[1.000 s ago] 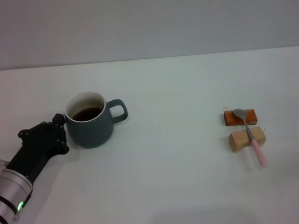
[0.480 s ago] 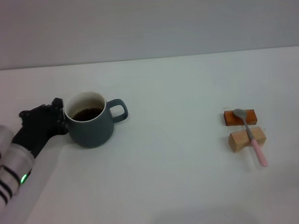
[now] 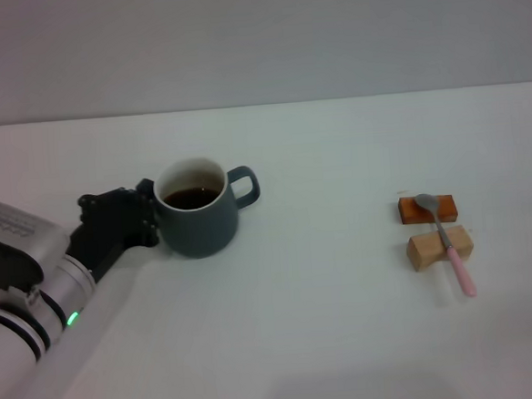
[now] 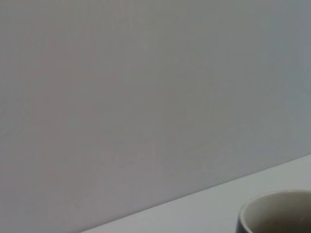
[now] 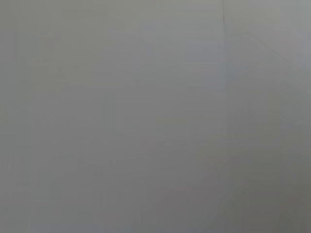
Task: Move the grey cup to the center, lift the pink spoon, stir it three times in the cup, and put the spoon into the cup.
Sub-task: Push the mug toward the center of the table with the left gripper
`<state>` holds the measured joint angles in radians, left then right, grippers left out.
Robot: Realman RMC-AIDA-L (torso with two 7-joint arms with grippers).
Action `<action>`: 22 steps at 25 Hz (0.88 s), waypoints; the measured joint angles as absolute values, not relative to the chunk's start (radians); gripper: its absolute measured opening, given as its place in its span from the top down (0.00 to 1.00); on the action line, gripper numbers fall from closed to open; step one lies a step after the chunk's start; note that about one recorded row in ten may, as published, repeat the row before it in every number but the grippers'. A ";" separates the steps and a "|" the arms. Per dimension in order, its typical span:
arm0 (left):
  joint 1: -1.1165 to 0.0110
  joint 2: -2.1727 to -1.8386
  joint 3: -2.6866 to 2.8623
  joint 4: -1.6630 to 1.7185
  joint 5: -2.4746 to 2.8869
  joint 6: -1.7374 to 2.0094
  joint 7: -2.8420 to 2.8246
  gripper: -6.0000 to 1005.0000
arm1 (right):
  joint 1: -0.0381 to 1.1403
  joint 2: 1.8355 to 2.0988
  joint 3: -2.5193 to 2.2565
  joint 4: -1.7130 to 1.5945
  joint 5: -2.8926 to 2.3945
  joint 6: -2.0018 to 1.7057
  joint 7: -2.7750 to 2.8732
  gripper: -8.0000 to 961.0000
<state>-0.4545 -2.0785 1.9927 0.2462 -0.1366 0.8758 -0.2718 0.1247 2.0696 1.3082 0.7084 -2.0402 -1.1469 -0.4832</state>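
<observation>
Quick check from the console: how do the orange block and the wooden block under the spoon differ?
The orange block is flatter and lies farther back; the wooden block is pale, chunkier and nearer. The spoon has its metal bowl over the orange block, while its neck crosses the wooden block and the pink handle runs past it onto the table. Both sit on the right side, apart from the cup at the left hand.

light: even, soft, dim; shadows: faint; glare: none; right wrist view: featureless grey
</observation>
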 joint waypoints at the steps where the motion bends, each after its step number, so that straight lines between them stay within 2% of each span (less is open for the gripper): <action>1: -0.454 -2.079 1.993 0.246 -0.137 0.876 -0.272 1.00 | 0.127 2.069 1.309 0.708 -2.040 -1.146 -0.483 0.47; 12: -0.372 -2.078 2.163 0.342 -0.143 0.940 -0.328 1.00 | 0.133 2.066 1.310 0.711 -2.062 -1.144 -0.484 0.47; 21: -0.368 -2.078 2.118 0.339 -0.164 0.923 -0.327 1.00 | 0.123 2.069 1.307 0.714 -2.063 -1.144 -0.484 0.46; 22: -0.398 -2.076 2.089 0.328 -0.174 0.857 -0.324 1.00 | 0.121 2.069 1.305 0.714 -2.063 -1.144 -0.484 0.46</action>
